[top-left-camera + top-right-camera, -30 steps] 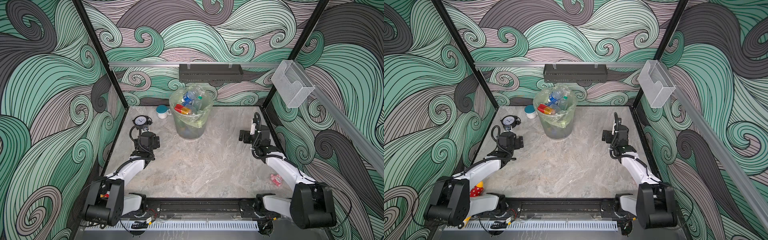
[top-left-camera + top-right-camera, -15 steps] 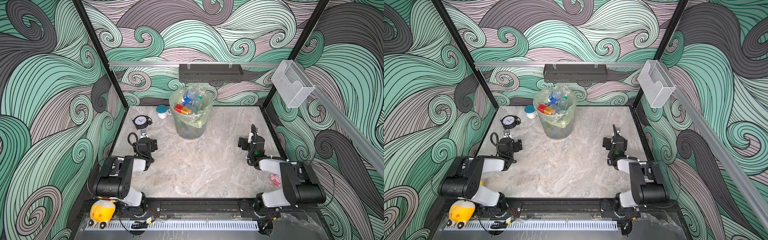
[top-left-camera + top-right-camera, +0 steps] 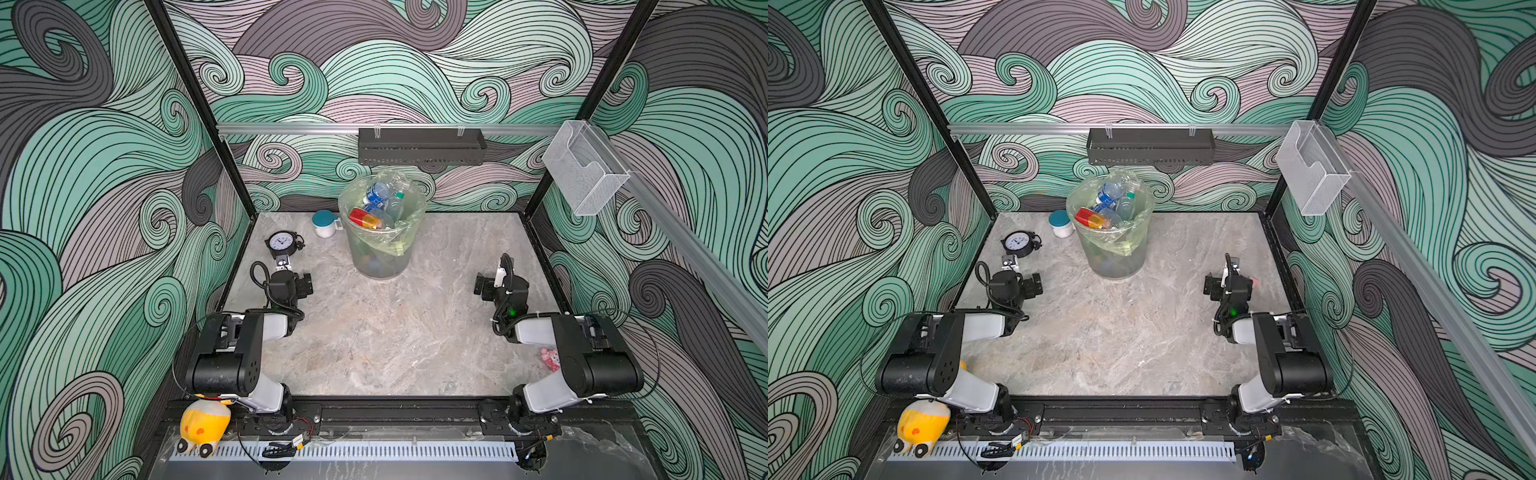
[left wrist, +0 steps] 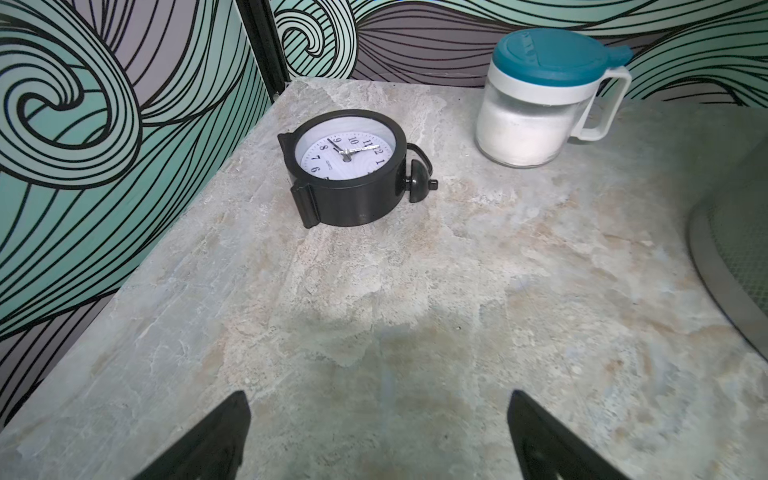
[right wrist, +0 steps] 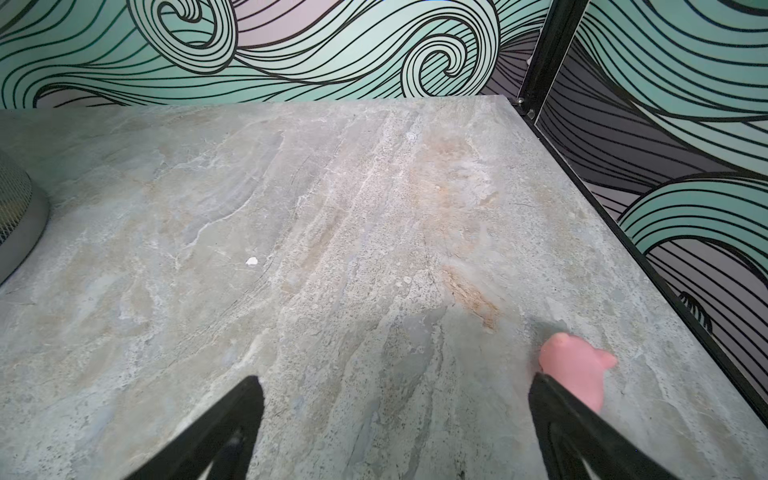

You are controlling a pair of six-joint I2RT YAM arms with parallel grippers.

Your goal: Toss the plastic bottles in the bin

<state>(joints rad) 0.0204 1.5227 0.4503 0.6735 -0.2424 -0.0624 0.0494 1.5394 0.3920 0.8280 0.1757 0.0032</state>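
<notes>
Now, bottles: plastic bottles [image 3: 376,195] heaped inside the bin [image 3: 378,262], upper centre in both top views.
Left gripper [image 4: 376,399]: spread, empty, facing clock [image 4: 347,166].
Right gripper [image 5: 395,378]: spread, empty; pink toy [image 5: 575,370] beside one finger.

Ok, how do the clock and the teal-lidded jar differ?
The clock is black with a white dial; the jar is clear with white contents. The clock lies flat, dial up; the jar stands upright. Both sit on the table, outside the bin.
</notes>
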